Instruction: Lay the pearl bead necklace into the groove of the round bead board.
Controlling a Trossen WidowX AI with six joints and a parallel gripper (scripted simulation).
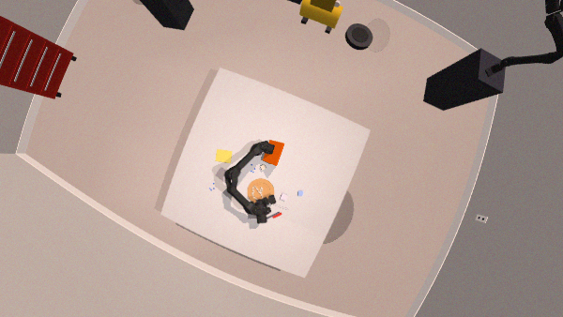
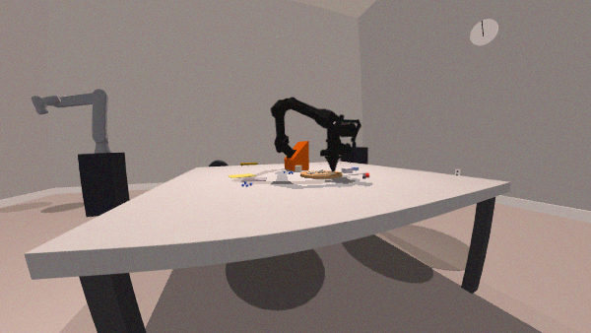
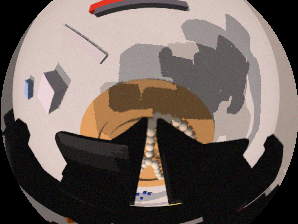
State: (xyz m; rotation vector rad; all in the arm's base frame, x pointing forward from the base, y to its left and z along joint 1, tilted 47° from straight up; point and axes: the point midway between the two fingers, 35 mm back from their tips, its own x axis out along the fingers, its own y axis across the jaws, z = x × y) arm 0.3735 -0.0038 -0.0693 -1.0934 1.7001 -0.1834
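Note:
The round orange-brown bead board (image 1: 265,188) (image 2: 321,176) (image 3: 91,122) lies flat on the table. The pearl bead necklace (image 1: 257,191) (image 3: 151,142) lies in a loose, bent heap over the middle of the board; part of a curved groove shows left of the fingers in the wrist view. My gripper (image 2: 333,170) (image 3: 152,121) points straight down, low over the board near its rim. Its fingers are nearly together, shut on the necklace, with beads at and between the tips. The fingers hide parts of the strand and the groove.
An orange wedge block (image 1: 277,152) (image 2: 301,157) stands by the arm's base. A pale box (image 1: 283,197) (image 3: 47,92), a blue block (image 1: 300,193) (image 3: 28,88) and a red-ended marker (image 1: 277,215) lie beside the board. A yellow pad (image 1: 223,156) lies farther off.

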